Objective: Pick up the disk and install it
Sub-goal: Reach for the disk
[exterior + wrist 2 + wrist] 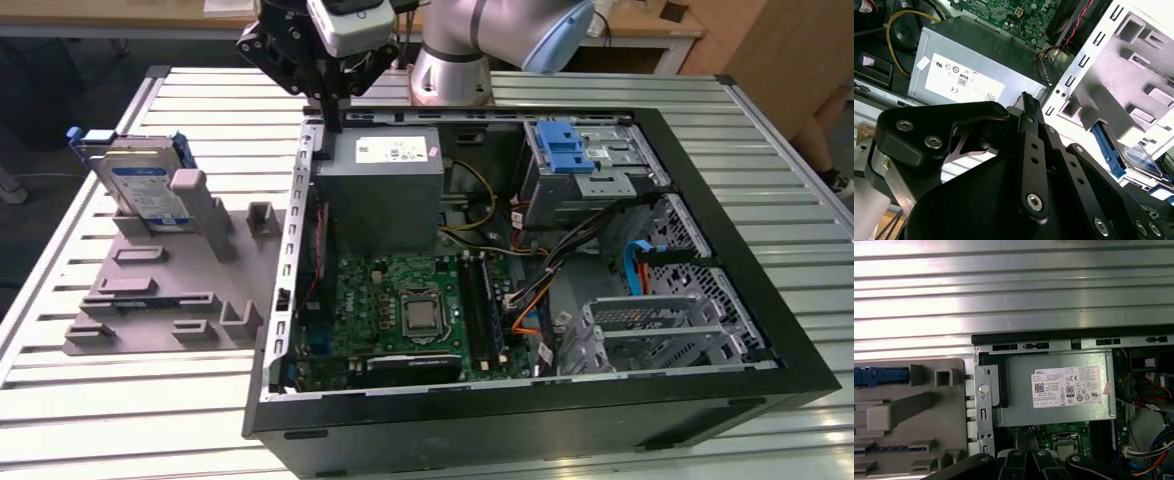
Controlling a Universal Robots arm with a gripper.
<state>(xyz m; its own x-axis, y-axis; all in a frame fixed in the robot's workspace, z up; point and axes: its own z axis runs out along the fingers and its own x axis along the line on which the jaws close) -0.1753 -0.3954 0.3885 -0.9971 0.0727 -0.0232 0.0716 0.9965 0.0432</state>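
Gripper [327, 110] hangs with its black fingers drawn together into a narrow point and nothing between them, just above the rear corner of the computer case [507, 425], beside the power supply. In the second wrist view its tip [1026, 98] points toward that same corner.

Underneath everything is a slatted metal table [80, 400]. On it the black computer case lies on its side with the side panel off. At the exterior view's left, just beside the case, lies a grey fixture plate [147, 290] with raised blocks and slots.

Inside the case, the grey power supply [380, 190] is the biggest part. On its face is a white sticker [1068, 387] with rows of black print, a barcode and several small round marks. A smaller white tag [922, 62] sits near one corner of the box. Below it in the exterior view lies the green motherboard [400, 300] with its square processor socket [422, 315]. A blue caddy [567, 150] sits in the upper bay, and a perforated metal drive cage [667, 330] stands toward the exterior view's right.

The disk [144, 185] stands upright on edge at the far end of the fixture plate, apart from the gripper. It is a flat silver slab with a blue-and-white label [147, 192] on its face, its print too small to read, and a blue plastic carrier frames it.
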